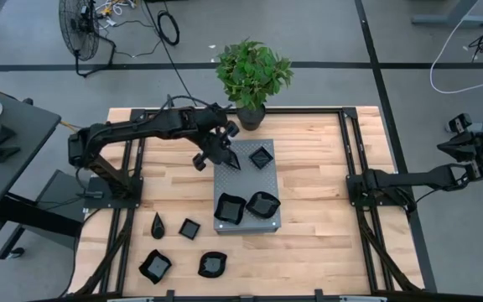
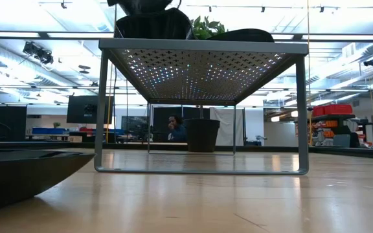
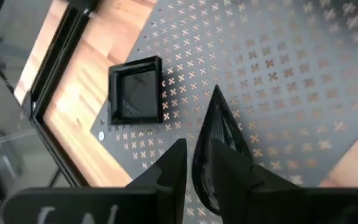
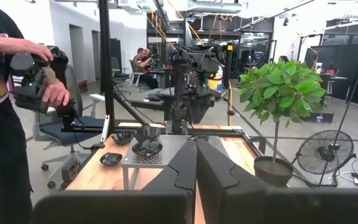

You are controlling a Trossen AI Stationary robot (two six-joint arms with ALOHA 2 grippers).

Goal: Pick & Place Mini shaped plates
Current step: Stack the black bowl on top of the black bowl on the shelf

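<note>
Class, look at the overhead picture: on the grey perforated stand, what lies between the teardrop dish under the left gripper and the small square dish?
Nothing. In the high view, only bare perforated stand separates the teardrop dish from the square dish. The left wrist view agrees.

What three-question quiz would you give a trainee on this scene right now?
1. How many mini shaped plates sit on the grey perforated stand?
2. True or false: the right end effector hangs over the stand.
3. Which plate shape is at the left end effector? A square, B teardrop, C wavy-edged.

Key
1. Four; four more lie on the table.
2. False: it is parked beyond the table's right edge.
3. B, the teardrop plate, on the stand.
</note>
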